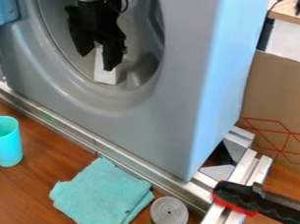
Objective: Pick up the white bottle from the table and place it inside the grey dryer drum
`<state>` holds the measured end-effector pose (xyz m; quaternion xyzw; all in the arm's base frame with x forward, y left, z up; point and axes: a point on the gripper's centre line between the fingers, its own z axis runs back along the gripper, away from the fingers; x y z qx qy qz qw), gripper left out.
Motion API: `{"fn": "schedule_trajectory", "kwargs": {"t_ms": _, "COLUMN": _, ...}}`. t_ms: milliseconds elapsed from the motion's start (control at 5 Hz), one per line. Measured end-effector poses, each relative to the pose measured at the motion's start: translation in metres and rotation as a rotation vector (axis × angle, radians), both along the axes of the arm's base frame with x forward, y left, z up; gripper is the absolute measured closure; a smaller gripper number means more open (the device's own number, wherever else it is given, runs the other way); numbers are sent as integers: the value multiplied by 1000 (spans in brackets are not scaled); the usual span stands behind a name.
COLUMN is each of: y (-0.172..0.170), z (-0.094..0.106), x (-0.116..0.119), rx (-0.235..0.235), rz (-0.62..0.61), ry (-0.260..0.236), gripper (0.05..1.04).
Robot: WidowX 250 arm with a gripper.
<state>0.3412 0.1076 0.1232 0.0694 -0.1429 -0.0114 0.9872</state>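
The black gripper (97, 62) hangs inside the round opening of a grey front-loading machine (180, 62), at the upper left of the view. Its two fingers point down and stand apart, so it is open. A white block-like object (105, 75) stands upright at the bottom of the opening, just below the gripper and partly hidden behind the right finger. Whether the two touch cannot be told.
A turquoise cup (5, 145), a folded teal cloth (102, 196) and a can with a green label (168, 214) are on the wooden table before a metal rail (103, 147). A black-and-red tool handle (257, 201) lies over the right rails. Cardboard (282, 106) stands behind.
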Motion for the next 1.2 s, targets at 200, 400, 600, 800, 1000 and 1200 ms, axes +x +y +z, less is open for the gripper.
{"fn": "schedule_trajectory", "kwargs": {"t_ms": 200, "y": -3, "z": 9, "x": -12, "rx": 1, "rz": 9, "ry": -29, "gripper": 80}}
{"fn": "schedule_trajectory", "kwargs": {"t_ms": 400, "y": -2, "z": 19, "x": -35, "rx": 42, "rz": 41, "ry": -4, "gripper": 82}}
{"fn": "schedule_trajectory", "kwargs": {"t_ms": 600, "y": -4, "z": 19, "x": -82, "rx": 78, "rz": 117, "ry": 76, "gripper": 82}}
{"fn": "schedule_trajectory", "kwargs": {"t_ms": 800, "y": -16, "z": 2, "x": -111, "rx": 43, "rz": 123, "ry": 296, "gripper": 82}}
{"fn": "schedule_trajectory", "kwargs": {"t_ms": 1000, "y": -33, "z": -17, "x": -126, "rx": 8, "rz": 73, "ry": 406, "gripper": 82}}
{"fn": "schedule_trajectory", "kwargs": {"t_ms": 1200, "y": -62, "z": -38, "x": -123, "rx": -43, "rz": -26, "ry": 478, "gripper": 82}}
